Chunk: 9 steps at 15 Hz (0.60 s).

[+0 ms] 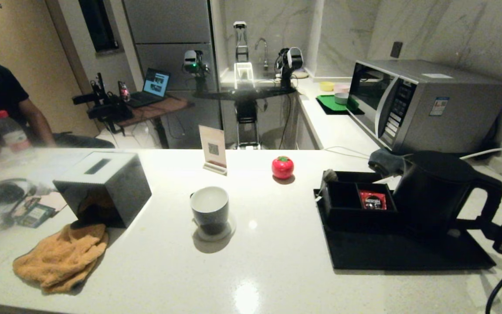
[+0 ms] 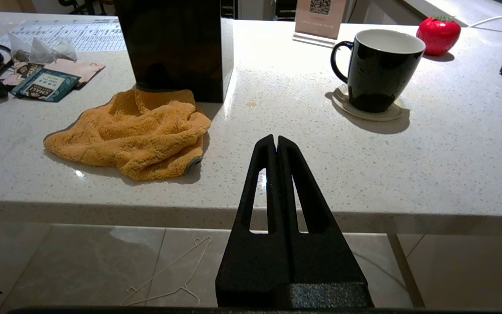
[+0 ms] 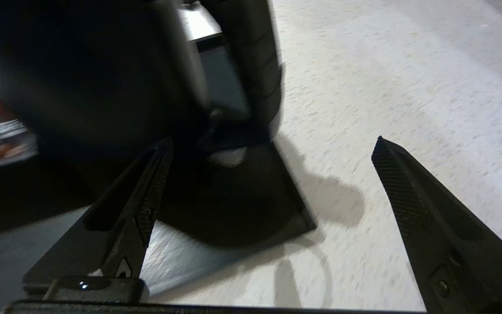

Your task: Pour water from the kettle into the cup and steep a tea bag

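Right gripper [image 3: 273, 144]: I see its fingers spread wide, holding nothing, just short of the kettle [image 1: 434, 187] handle on the black tray [image 1: 390, 255]; contact seems unlikely, though blur obscures it. Left gripper [image 2: 276, 140]: fingers pressed together, empty, before the counter edge. Only its wrist view shows the cup [image 2: 377, 69] handle; the head view alone shows the whole kettle.

The right gripper [image 3: 273, 144] hangs with fingers spread wide, the kettle [image 1: 434, 187] and its handle [image 3: 251, 65] standing straight ahead on the black tray [image 1: 390, 255]. Bare surface [image 3: 408, 87] lies open off the tray's outer edge. The compartment box [image 1: 355, 203] blocks the kettle's left side.
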### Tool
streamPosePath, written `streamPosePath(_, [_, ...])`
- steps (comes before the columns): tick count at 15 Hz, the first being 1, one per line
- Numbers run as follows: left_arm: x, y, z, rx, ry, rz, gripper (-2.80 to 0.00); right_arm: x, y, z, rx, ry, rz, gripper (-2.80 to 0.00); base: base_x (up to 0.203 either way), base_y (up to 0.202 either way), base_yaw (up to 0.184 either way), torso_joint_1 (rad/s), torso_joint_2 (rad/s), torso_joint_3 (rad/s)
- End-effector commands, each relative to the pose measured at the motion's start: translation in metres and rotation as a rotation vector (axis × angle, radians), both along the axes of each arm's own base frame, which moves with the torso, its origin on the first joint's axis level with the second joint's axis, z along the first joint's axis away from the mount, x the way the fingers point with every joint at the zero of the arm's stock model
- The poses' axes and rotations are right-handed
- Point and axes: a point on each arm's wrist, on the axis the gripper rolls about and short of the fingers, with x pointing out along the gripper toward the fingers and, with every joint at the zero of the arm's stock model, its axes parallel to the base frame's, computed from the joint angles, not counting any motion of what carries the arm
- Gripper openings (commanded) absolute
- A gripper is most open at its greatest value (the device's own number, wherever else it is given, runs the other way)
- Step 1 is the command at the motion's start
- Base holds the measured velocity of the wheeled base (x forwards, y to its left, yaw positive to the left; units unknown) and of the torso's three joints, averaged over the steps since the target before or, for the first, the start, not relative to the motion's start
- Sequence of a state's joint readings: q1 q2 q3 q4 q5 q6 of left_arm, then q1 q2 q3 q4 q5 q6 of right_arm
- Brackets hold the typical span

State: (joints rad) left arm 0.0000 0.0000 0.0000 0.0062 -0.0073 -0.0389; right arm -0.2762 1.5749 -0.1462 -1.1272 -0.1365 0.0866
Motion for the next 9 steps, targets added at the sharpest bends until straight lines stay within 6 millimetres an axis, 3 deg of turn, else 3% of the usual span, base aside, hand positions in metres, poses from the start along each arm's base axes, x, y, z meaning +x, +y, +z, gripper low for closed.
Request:
streamPosePath(1, [0.0, 0.0, 0.0, -0.001, 0.0, 0.0, -2.8, 0.015, -0.005, -0.012, 0.002, 0.047, -0.018, 0.0, 0.0, 0.0, 0.0, 0.0, 0.0, 0.0])
streamPosePath(9, [0.0, 0.0, 0.0, -0.001, 0.0, 0.0, -2.8, 0.046, -0.016, -0.012, -0.027, 0.032, -0.07, 0.0, 0.0, 0.0, 0.0, 0.0, 0.0, 0.0])
